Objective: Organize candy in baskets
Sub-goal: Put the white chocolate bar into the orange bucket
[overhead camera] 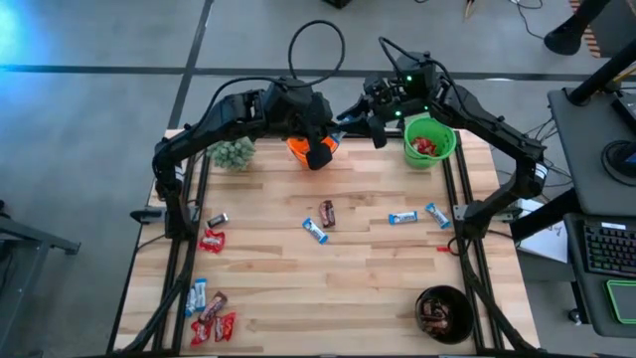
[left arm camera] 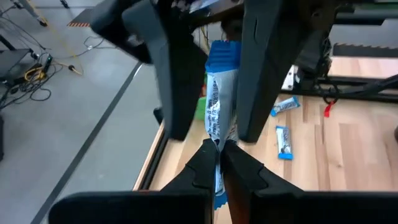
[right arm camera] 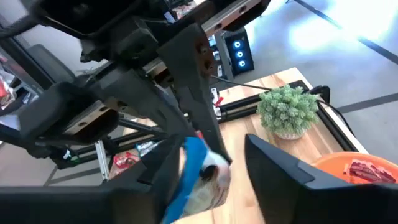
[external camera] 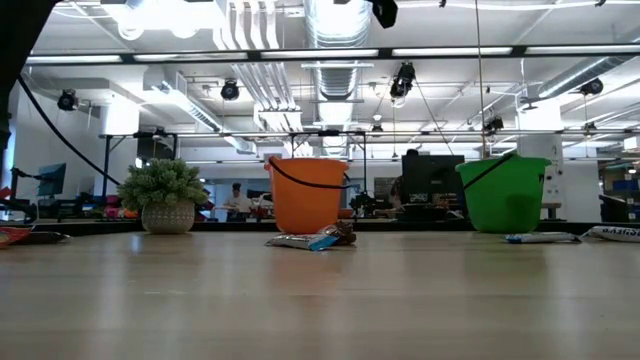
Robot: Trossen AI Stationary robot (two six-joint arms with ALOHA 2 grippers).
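My left gripper [left arm camera: 219, 155] is shut on a light blue-and-white candy [left arm camera: 221, 93], held in the air at the table's far side, between the orange basket [overhead camera: 296, 150] and the green basket [overhead camera: 429, 141]. My right gripper [right arm camera: 214, 177] is open, and its fingers [left arm camera: 264, 68] stand on either side of the same candy [right arm camera: 198, 174]; I cannot tell whether they touch it. Red candies lie in the green basket and dark brown ones in the black basket [overhead camera: 444, 313] at the near right. In the low view both grippers are above the picture. My left gripper pinches the blue-and-white candy between its two fingertips, low on the wrapper [left arm camera: 217, 140], near one end. The candy is lifted clear of the table and sticks out beyond the fingertips, its blue far end [left arm camera: 222, 56] reaching between my right gripper's fingers.
Loose candies lie on the table: blue-and-white ones [overhead camera: 315, 231] [overhead camera: 402, 218] [overhead camera: 437, 215], a brown one [overhead camera: 328, 212], red ones [overhead camera: 212, 241] and a mixed pile [overhead camera: 209, 313] at the near left. A potted plant [overhead camera: 234, 152] stands at the far left.
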